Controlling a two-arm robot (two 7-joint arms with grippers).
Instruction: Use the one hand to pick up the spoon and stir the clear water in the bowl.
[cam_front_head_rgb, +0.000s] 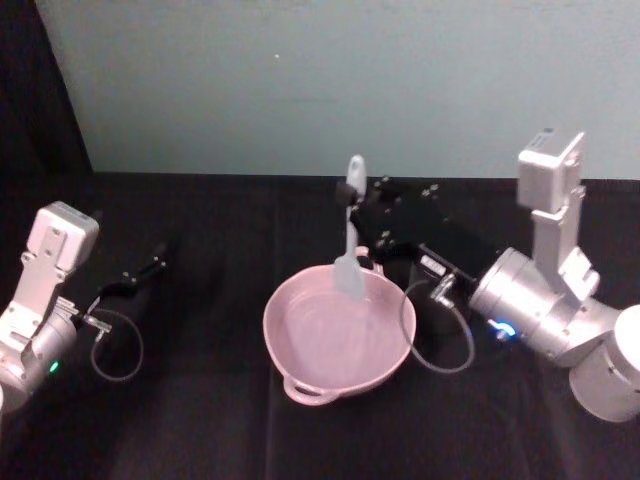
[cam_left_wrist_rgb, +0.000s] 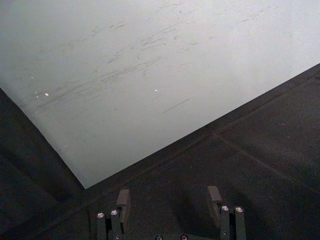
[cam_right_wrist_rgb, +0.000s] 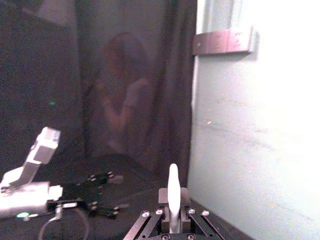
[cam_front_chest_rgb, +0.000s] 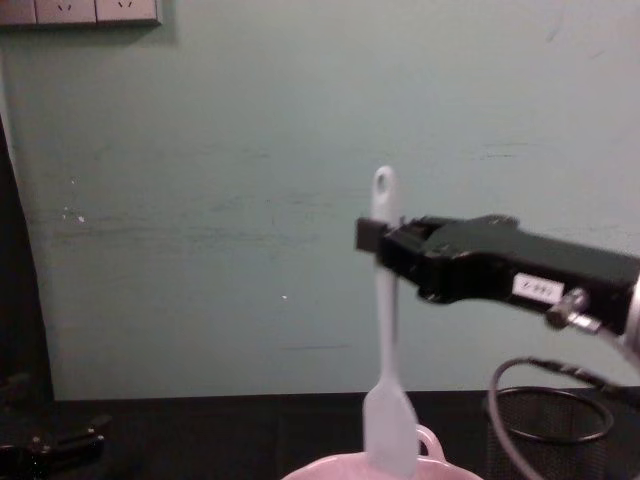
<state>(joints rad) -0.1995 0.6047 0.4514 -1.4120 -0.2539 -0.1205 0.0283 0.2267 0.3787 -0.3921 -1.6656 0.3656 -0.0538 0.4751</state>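
spoon (cam_front_head_rgb: 351, 240): white, upright, scoop down above bowl | bowl (cam_front_head_rgb: 300, 345): pink, on table

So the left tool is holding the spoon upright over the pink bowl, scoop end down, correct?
Not quite: it is the right tool that is shut on the spoon, as the chest view shows. The left tool sits open and apart on the robot's left side of the table. The rest holds: the spoon hangs upright, scoop end down, over the pink bowl.
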